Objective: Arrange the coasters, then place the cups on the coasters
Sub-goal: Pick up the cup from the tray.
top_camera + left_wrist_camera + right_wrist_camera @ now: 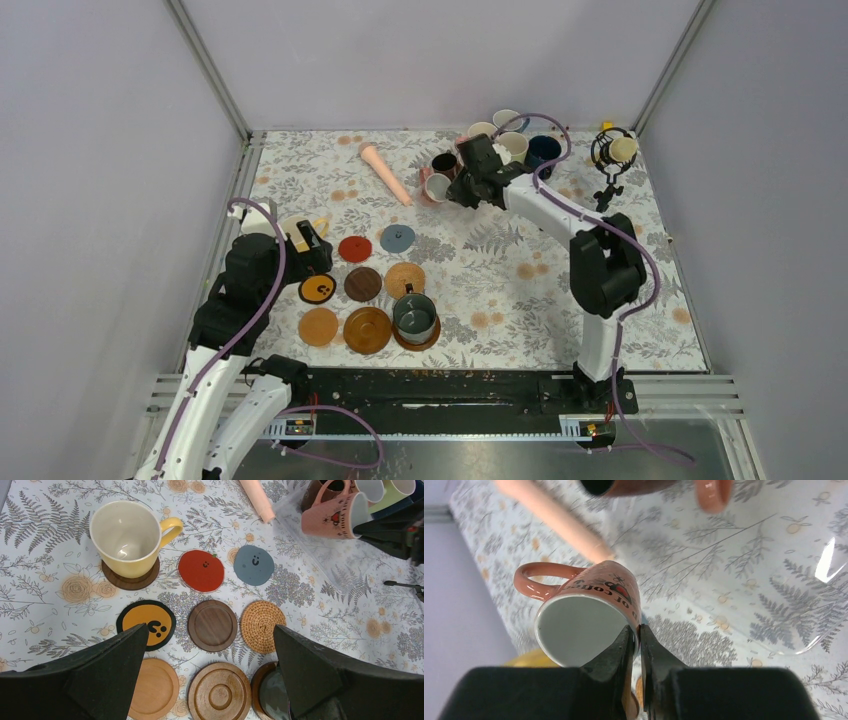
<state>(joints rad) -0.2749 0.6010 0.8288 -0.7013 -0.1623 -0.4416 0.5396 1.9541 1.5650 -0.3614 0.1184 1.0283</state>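
**A:** While the right arm point(545, 205) reaches across the worktop point(500, 290) to the far cups point(515, 145), what is our left arm point(250, 270) doing?

**B:** It hovers over the near-left grid. We see the left jaws spread wide and empty, probably waiting out of the other arm's way.

**A:** Which cup do we have?

**B:** The pink cup point(589, 615), tilted at the cluster's near-left edge. Our right jaws are pinched almost closed on its rim, one finger inside and one outside. We judge a wall grip suits it because the handle points sideways. It is off the worktop.

**A:** Any cups placed?

**B:** The yellow cup point(127, 535) and dark green cup point(413, 315) each sit on a coaster.

**A:** And the coasters point(212, 625)?

**B:** Seven lie bare in rows, spaced apart, so we think each leaves room for a cup.
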